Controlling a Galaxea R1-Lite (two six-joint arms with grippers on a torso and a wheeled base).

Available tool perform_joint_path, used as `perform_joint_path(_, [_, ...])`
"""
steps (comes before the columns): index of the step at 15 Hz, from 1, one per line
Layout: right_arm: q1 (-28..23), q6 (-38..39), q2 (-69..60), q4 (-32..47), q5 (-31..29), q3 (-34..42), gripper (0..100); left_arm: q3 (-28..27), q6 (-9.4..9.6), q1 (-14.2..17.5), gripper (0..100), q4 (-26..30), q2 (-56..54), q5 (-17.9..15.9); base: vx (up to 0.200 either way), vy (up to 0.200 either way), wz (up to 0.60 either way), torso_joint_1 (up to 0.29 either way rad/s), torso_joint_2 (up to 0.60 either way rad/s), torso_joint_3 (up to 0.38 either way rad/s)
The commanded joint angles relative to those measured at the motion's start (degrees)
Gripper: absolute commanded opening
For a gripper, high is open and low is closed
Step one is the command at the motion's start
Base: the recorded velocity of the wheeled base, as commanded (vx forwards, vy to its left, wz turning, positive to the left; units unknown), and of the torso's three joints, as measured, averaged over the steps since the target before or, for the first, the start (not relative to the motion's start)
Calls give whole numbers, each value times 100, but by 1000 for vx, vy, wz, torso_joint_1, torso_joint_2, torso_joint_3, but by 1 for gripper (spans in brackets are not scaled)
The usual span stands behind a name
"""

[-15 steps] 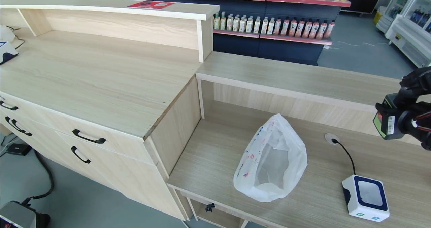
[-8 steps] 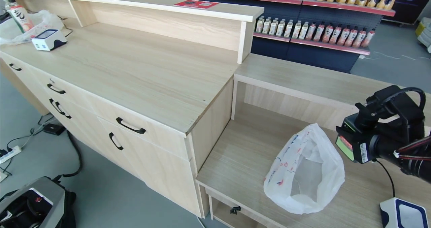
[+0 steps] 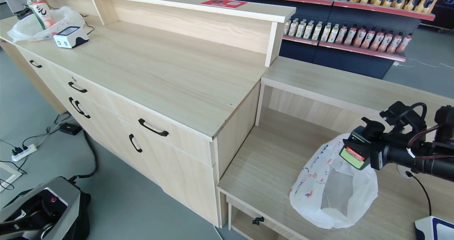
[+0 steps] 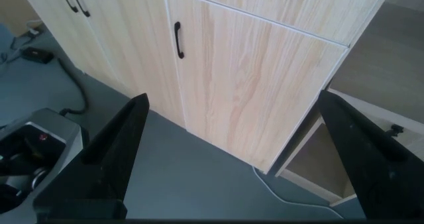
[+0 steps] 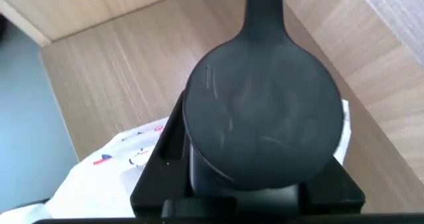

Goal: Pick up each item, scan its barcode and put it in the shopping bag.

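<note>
Head view: the right gripper [image 3: 369, 145] pinches a dark container [image 3: 353, 156] with a green and red label, held just above the open mouth of the white shopping bag [image 3: 333, 201] on the low wooden table [image 3: 269, 169]; a scanner [image 3: 434, 230] sits near the bag. Left wrist view: the left gripper [image 4: 232, 161] is spread wide above grey floor [image 4: 165, 177], beside a cabinet door [image 4: 245, 85]. Right wrist view: the container's round dark top [image 5: 258, 118] hangs over the bag [image 5: 122, 164].
</note>
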Motion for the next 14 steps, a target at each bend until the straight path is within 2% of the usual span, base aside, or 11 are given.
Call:
perform_joint_path(1, [-875, -750, 1033, -98, 1236, -65, 0, 0, 0, -5, 100, -2, 0, -1, 0, 0, 0, 0, 0, 0])
perform_joint_path(2, [-1015, -1092, 1253, -168, 1649, -73, 0, 0, 0, 4, 100, -2, 0, -1, 0, 0, 0, 0, 0, 0])
perform_joint_path(6, [-1244, -1514, 2009, -845, 2212, -73, 0, 0, 0, 4, 100, 6, 0, -1, 0, 0, 0, 0, 0, 0])
perform_joint_path(14, [-1253, -1514, 3178, -1882, 2308, -653, 0, 0, 0, 4, 100, -2, 0, -1, 0, 0, 0, 0, 0, 0])
